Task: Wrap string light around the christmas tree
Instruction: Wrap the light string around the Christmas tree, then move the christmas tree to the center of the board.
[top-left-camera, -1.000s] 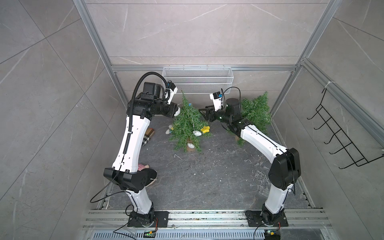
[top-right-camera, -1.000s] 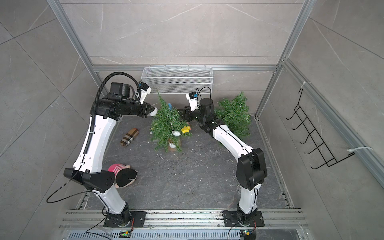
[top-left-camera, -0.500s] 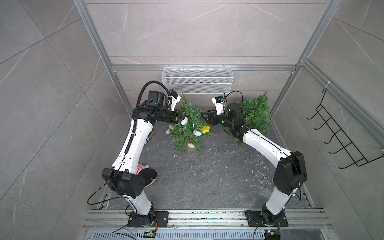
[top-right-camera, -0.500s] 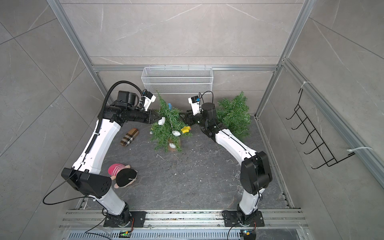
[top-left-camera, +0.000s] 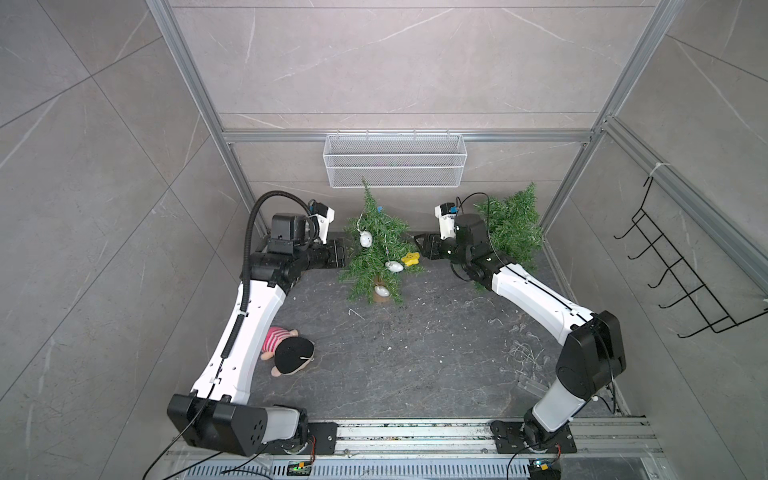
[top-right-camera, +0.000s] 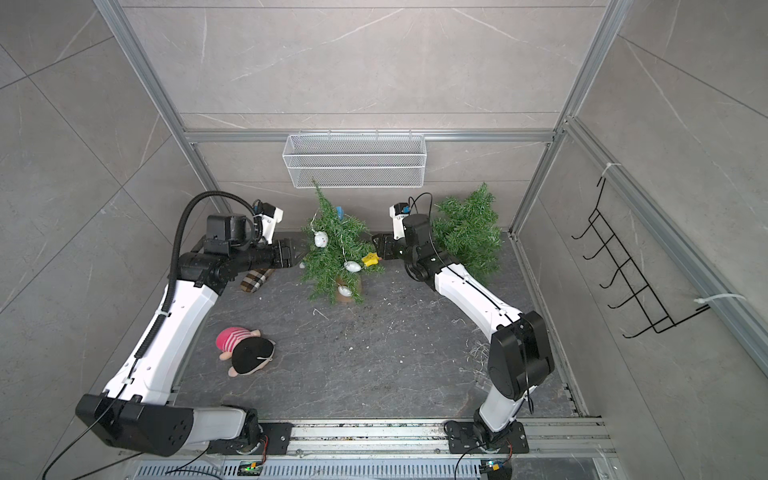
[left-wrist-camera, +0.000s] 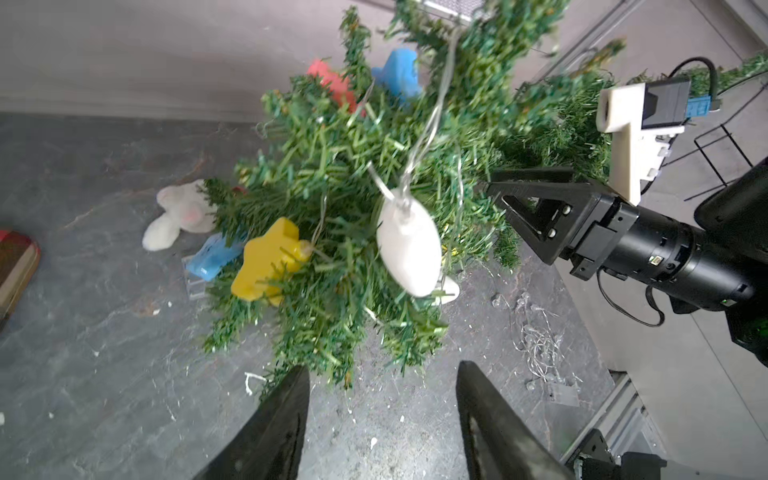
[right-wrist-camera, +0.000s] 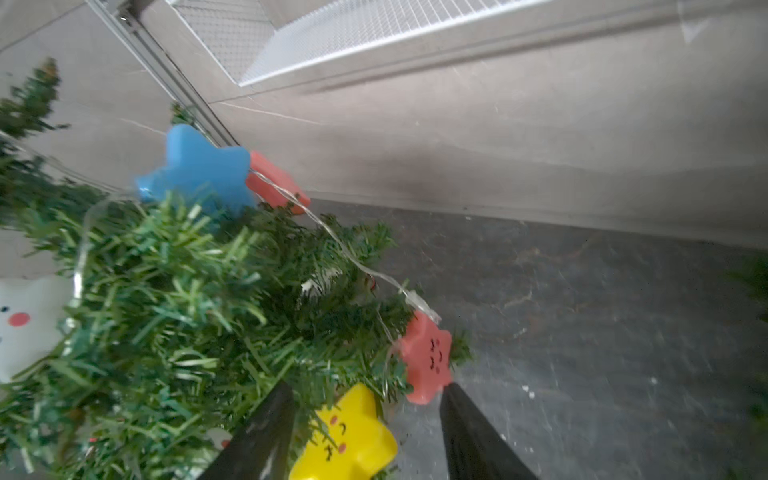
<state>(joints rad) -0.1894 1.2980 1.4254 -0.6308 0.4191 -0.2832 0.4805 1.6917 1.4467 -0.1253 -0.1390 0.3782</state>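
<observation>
Since both pairs of jaws stood spread and gripped nothing, the step in hand looked like choosing a hold on the string light (top-left-camera: 365, 239) for the next turn around the christmas tree (top-left-camera: 365, 268). To do it well, I judged that the pinch belonged on the thin wire between two lamps, not on a lamp body, that the strand be lifted clear of the needles, and that the pull should be gentle, since the tree on its small base could tip.

In front of the tree a plush doll (top-left-camera: 291, 353) lay on the desk (top-left-camera: 415, 374), and a loose tangle of wire (top-left-camera: 525, 353) lay in front and to the right. Closer, the left jaws hovered just left of the tree, open at its lower fringe, with a white lamp (left-wrist-camera: 409, 245) hanging a little beyond their tips. The right jaws stood just right of the tree: a yellow star (right-wrist-camera: 349, 436) sat in the gap between them, unpinched, and a pink star (right-wrist-camera: 428, 357) hung at one tip, touching or not I could not tell. From there the strand climbed the branches to a blue star (right-wrist-camera: 195, 170) at the tree's far side. Behind and right of the tree stood a second tree (top-left-camera: 513, 226); behind the tree, on the wall, hung a wire basket (top-left-camera: 395, 166)
</observation>
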